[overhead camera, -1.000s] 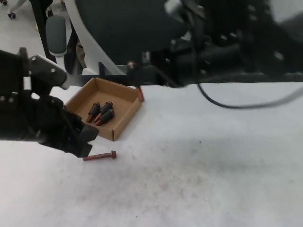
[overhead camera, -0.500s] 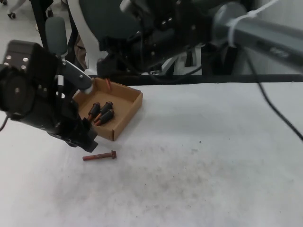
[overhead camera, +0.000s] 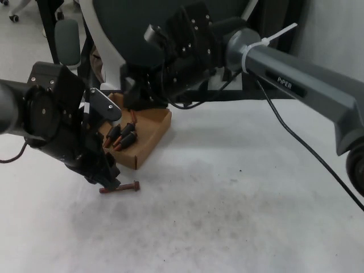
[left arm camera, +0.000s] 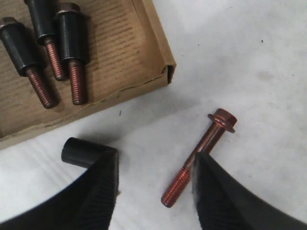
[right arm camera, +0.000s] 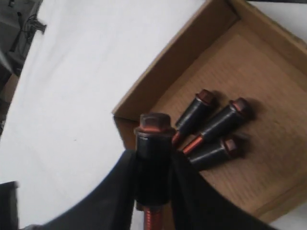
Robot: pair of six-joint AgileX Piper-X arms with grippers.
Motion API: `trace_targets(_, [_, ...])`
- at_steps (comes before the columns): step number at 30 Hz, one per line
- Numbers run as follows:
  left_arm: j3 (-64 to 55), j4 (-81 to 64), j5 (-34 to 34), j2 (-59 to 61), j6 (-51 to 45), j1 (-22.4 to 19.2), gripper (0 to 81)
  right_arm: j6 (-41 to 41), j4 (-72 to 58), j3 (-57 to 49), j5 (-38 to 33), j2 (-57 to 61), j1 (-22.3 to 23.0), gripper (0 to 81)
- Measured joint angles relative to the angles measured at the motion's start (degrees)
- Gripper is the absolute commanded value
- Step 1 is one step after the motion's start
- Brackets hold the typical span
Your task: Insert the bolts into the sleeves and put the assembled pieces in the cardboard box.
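A: Three pieces (right arm camera: 218,127) are lying side by side on the floor of the box (overhead camera: 153,142). Where is the box sitting?

B: At the far left of the worktop (overhead camera: 256,199), close to its back edge. Bare surface is stretching away to the right and toward the near side, so open room is lying there.

A: And the loose bolt (left arm camera: 211,136)?

B: It is lying flat just off the box's near corner, apart from the cardboard.

A: How is the left arm (overhead camera: 51,122) sitting?

B: It is hanging low over that bolt with its wrist tipped down. The left jaws are standing apart, and the bolt's threaded end is sitting just beside one of them. A sleeve (left arm camera: 79,149) is poking out at the tip of the other finger (left arm camera: 96,191). I cannot tell whether it is resting on the worktop.

A: The right arm (overhead camera: 296,85)?

B: It is stretching in from the right along the back edge. The right jaws are clamping a fourth piece (right arm camera: 153,165) by its sleeve, above the box and clear of the three inside.
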Motion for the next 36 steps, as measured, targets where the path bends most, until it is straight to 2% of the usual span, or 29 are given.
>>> trace_targets(6, [-0.2,-0.5,0.0,1.9,0.4,0.0,43.7,-1.7,0.9,-0.2,4.7,1.1,-0.5,0.2])
trace_targets(11, [-0.2,-0.5,0.0,3.9,0.4,0.0,43.7,-2.5,0.9,-0.3,5.9,1.3,-0.5,0.2])
trace_targets(29, [-0.2,-2.1,3.3,5.1,0.3,-0.1,43.8,1.0,-1.9,-0.4,3.5,5.4,-0.5,0.2])
trace_targets(32, [-0.2,-2.1,3.4,5.7,-0.5,-0.5,47.1,1.0,-1.9,-0.4,3.4,5.4,-0.5,0.4])
trace_targets(34, [-0.2,-2.1,3.4,5.7,-0.7,-0.8,49.1,1.0,-1.9,-0.4,3.4,5.4,-0.5,5.1])
trace_targets(36, [-0.4,-2.1,3.2,5.7,-0.6,-1.1,49.2,1.0,-1.9,-0.4,3.1,5.4,-0.5,14.6])
